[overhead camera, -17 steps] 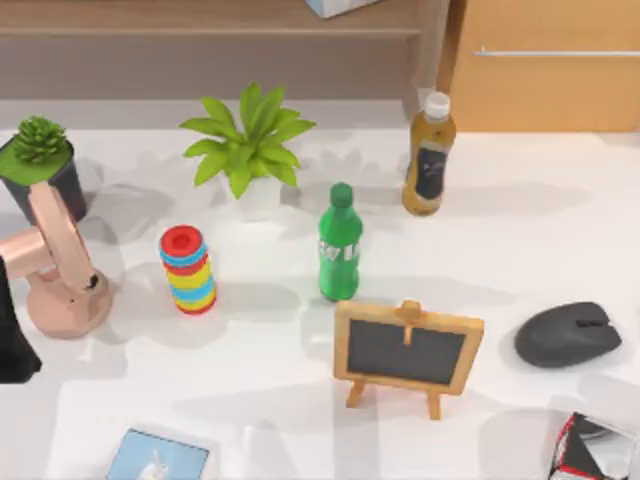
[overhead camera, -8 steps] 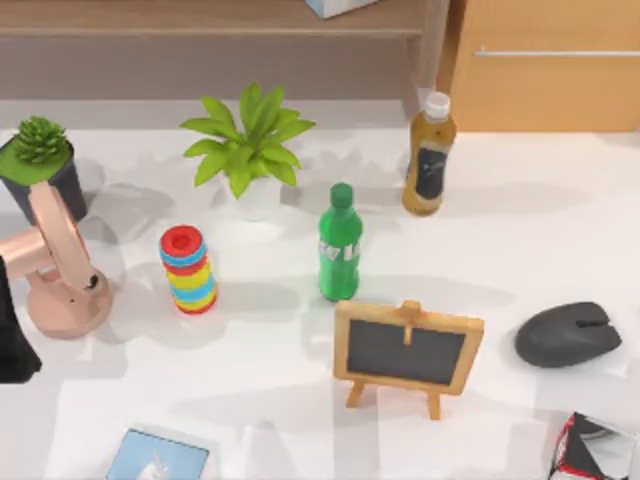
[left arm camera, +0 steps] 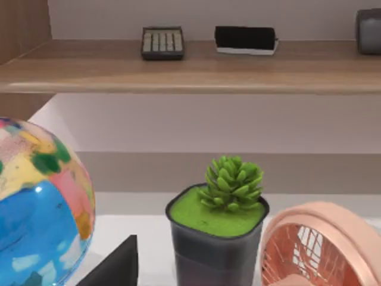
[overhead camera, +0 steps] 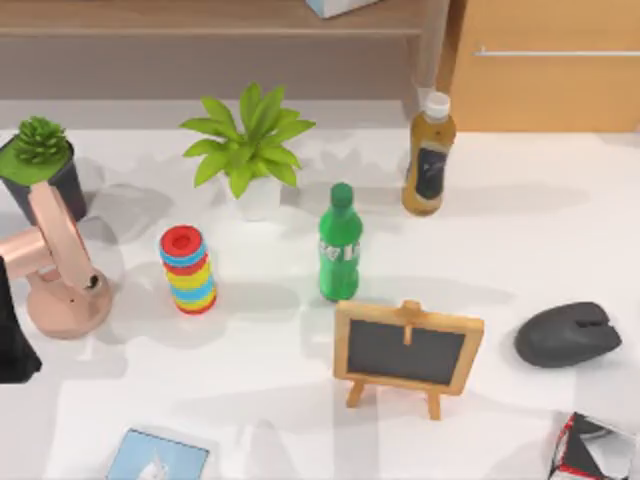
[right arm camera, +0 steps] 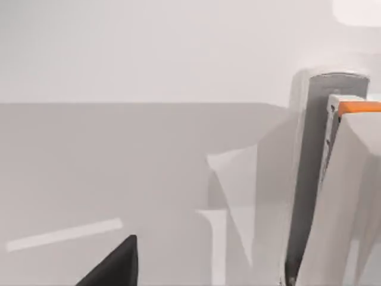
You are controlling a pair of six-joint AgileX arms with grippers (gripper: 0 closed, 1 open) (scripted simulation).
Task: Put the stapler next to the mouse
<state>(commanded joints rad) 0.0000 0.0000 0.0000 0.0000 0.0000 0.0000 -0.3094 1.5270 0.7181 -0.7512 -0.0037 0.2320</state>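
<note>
From above, the mouse (overhead camera: 568, 335) lies at about 4 o'clock on the counter (overhead camera: 300, 420), just past the little chalkboard easel (overhead camera: 407, 346). At the 5 o'clock corner sits a red-black-white box (overhead camera: 590, 448). My right wrist camera looks at a pale grey upright bar with an orange tip (right arm camera: 324, 179), which I judge to be the stapler, close in front of the right tool; I cannot tell whether that tool is spread or pressed together. My left arm (overhead camera: 12, 335) is parked at 9 o'clock beside the pink fan (overhead camera: 58, 270); its tool's state I cannot tell either. I judge this the approach step: next I need to centre on the stapler and grip it before carrying it toward the mouse.
</note>
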